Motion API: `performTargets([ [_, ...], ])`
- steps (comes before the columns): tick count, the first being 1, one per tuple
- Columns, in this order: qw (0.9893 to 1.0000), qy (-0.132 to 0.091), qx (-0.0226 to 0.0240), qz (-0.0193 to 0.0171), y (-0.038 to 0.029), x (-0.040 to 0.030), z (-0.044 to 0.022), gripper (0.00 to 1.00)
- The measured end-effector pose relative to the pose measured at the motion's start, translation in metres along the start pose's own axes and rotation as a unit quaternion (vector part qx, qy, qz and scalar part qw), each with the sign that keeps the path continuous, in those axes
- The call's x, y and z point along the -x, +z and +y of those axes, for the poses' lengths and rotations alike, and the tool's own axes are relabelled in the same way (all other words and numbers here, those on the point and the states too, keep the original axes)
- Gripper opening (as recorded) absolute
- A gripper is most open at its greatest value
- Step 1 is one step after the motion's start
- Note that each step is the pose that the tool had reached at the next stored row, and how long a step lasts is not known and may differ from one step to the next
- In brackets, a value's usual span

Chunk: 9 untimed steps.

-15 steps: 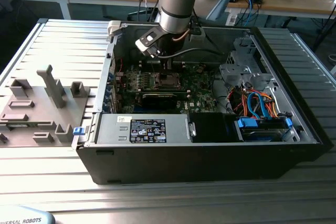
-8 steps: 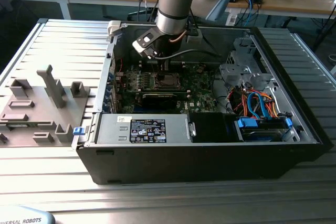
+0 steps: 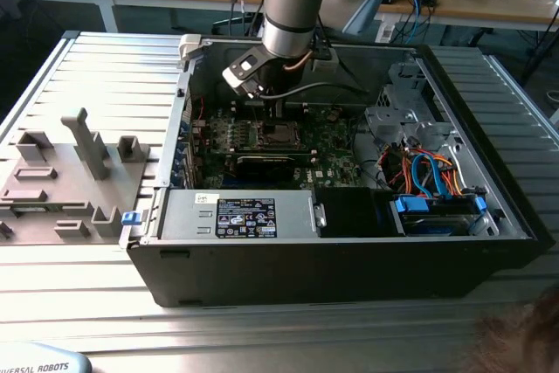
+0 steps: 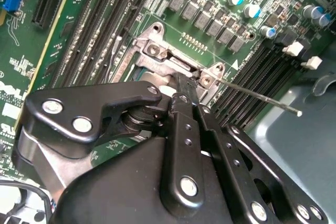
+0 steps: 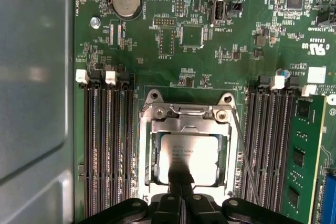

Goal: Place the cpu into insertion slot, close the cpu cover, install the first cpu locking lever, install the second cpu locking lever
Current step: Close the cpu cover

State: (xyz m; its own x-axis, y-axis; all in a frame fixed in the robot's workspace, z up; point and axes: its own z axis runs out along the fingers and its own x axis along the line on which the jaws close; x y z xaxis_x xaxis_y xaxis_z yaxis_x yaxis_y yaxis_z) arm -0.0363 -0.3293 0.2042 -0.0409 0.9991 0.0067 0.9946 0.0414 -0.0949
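The cpu (image 5: 197, 150) lies flat in the insertion slot (image 5: 143, 148), its silver top showing through the window of the cpu cover (image 5: 186, 123), which lies down over it. My gripper (image 5: 181, 176) is shut, its joined fingertips resting at the cpu's edge with nothing held between them. In the second wrist view the gripper (image 4: 185, 85) meets the socket's metal frame (image 4: 157, 59), and a thin lever rod (image 4: 262, 99) sticks out from the frame's corner. That rod (image 5: 245, 156) points away from the socket, over the memory slots. In the exterior view the gripper (image 3: 274, 111) hangs over the socket (image 3: 278, 134) inside the open computer case.
Long memory slots (image 5: 107, 145) flank the socket on both sides, and a green card (image 5: 304, 156) stands beyond one bank. The grey case wall (image 5: 31, 77) is close by. A power supply (image 3: 249, 214) and drive cage with cables (image 3: 428, 176) crowd the case. A grey fixture tray (image 3: 70, 172) lies on the exterior view's left.
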Motion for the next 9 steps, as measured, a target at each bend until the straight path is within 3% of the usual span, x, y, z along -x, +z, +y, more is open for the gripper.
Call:
performTargets([
  [9,1.0,0.0,0.0,0.0,-0.0009,0.0004,0.0098,0.11],
])
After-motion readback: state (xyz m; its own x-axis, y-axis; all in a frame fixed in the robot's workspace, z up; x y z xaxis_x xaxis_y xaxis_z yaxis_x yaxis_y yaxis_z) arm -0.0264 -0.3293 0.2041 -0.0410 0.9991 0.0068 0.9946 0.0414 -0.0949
